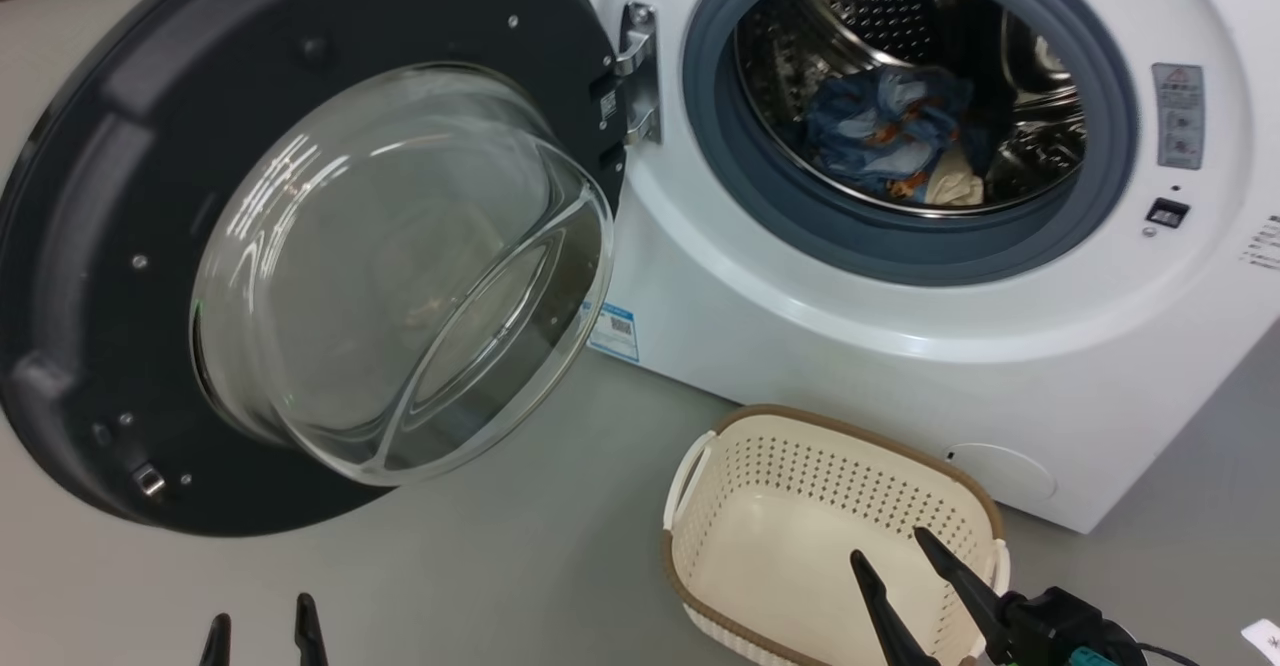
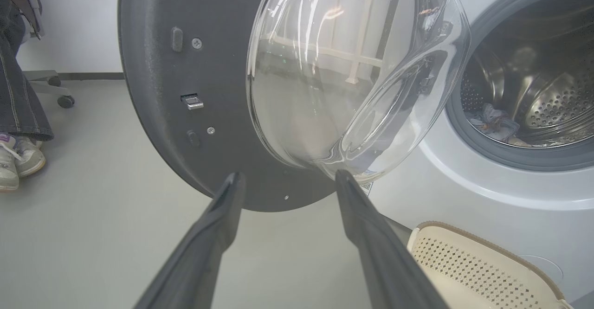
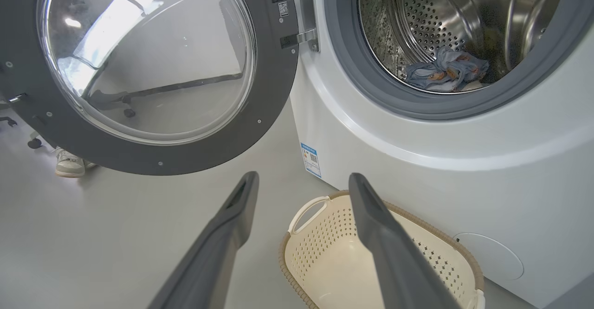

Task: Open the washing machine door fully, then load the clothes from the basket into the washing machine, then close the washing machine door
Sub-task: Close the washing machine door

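Clothes [image 1: 890,136] sit in the washing machine [image 1: 800,346], basket [image 1: 830,476] empty — closing remains; left gripper [image 1: 262,631] and right gripper [image 1: 888,543] gape, holding nothing; push the door [image 1: 100,246] by its far edge, steadily.

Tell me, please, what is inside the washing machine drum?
The clothes lie at the bottom of the drum: blue printed fabric with a cream piece in front. Anything under the heap is hidden.

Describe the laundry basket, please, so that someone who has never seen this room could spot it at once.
Find the big white washing machine with its round door swung open. On the grey floor just before its lower front stands the basket. It alone is cream perforated plastic with a brown rim and side handles, and it is empty.
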Robot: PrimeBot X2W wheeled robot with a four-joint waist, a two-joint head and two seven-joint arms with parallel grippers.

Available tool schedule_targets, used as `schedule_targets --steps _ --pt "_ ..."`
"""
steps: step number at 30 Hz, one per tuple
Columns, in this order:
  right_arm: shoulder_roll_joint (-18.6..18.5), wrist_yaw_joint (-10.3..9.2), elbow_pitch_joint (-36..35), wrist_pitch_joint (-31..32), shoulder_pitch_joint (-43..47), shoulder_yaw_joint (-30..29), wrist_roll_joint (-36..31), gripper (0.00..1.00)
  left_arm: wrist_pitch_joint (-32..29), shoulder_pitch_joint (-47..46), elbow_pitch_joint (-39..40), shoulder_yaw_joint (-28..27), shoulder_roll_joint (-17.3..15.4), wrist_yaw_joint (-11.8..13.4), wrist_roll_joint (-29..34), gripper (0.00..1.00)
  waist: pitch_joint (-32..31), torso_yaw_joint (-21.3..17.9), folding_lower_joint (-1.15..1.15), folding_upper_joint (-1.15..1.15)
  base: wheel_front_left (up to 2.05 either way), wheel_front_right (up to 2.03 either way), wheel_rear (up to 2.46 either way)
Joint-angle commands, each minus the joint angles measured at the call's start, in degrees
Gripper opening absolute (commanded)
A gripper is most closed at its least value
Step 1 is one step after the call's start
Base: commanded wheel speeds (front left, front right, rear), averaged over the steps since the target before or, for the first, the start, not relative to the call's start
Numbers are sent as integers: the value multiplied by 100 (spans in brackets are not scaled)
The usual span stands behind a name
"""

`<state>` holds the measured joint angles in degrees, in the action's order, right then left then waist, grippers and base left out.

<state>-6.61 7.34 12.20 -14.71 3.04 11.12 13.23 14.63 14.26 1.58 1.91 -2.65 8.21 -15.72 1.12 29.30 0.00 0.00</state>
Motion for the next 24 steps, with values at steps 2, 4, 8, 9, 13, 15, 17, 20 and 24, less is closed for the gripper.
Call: schedule_targets --steps 2,4,8,9,13,15,17,20,24 --pt "-110 14 -22 -29 -289 236 53 100 37 -56 230 -204 -22 96 -69 100 252 244 0 0 0 0 0" --pt "-140 14 44 -29 -396 326 90 100 37 -34 287 -208 -22 162 -111 100 279 258 0 0 -1 -1 -1" --pt "-176 14 118 -29 -511 401 149 100 37 1 363 -177 -22 249 -140 100 283 257 0 0 -7 -7 -7" --pt "-181 14 121 -29 -516 406 158 100 37 10 375 -168 -22 263 -139 100 277 253 0 0 -5 -5 -5" --pt "-217 14 116 -29 -520 435 192 100 37 22 397 -185 -22 298 -137 100 247 239 0 0 0 0 0" --pt "-234 14 109 -29 -518 442 198 100 37 16 407 -184 -22 314 -139 100 239 234 0 0 0 0 0" --pt "-244 14 99 -29 -504 447 201 100 37 34 420 -205 -22 371 -321 82 224 228 0 0 0 0 0" --pt "-236 14 92 -29 -488 436 196 100 37 -9 471 -369 -22 438 -649 0 201 219 0 0 0 0 0" --pt "-216 14 76 -29 -462 414 193 100 37 -190 506 -944 -22 398 -1411 0 173 203 0 0 0 0 0"
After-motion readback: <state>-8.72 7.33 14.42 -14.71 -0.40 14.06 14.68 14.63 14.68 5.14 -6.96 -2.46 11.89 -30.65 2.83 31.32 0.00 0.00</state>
